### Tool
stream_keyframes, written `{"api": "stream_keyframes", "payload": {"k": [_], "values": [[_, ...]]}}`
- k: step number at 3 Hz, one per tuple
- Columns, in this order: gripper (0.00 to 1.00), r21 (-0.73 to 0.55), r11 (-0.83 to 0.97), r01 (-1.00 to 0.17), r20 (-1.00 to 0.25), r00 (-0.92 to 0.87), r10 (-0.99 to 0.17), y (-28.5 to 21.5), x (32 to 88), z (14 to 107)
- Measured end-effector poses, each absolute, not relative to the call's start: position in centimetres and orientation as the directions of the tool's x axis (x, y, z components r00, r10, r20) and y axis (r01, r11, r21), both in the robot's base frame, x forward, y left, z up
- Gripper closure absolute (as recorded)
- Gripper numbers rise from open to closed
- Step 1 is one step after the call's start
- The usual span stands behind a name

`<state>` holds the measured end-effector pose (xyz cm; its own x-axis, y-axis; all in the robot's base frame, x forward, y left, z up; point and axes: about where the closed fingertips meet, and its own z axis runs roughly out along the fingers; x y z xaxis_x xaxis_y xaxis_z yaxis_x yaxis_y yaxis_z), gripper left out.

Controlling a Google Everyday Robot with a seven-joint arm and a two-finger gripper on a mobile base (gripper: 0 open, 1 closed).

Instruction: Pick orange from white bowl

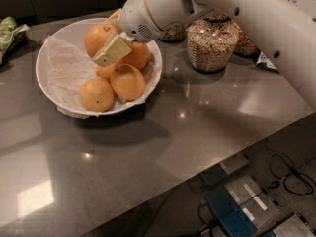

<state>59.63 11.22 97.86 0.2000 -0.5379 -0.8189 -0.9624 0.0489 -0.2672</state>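
The white bowl (43, 58), lined with crinkled wrap, stands at the left back of the grey table. My gripper (105, 39) is over the bowl and shut on an orange (96, 38), held slightly above the other fruit. One yellowish fingertip (113, 51) lies across the front of the orange; the other is behind it. Three more large oranges (97, 94), (127, 81), (137, 56) and a smaller one (105, 72) stay in the bowl.
Glass jars of grain (212, 43), (173, 32) stand right behind the bowl under my white arm (237, 9). A green packet (10, 29) lies at the far left. The table's front edge runs diagonally; blue boxes and cables (237, 211) are on the floor.
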Motion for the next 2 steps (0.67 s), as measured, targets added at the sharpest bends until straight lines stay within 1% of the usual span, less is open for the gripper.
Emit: {"api": "stream_keyframes", "payload": {"k": [1,2], "values": [[1.00,-0.324,0.024,-0.946,-0.809,0.264,-0.525,9.77,59.21,100.02],[1.00,-0.330,0.020,-0.944,-0.807,0.271,-0.524,9.76,59.20,100.14]]}}
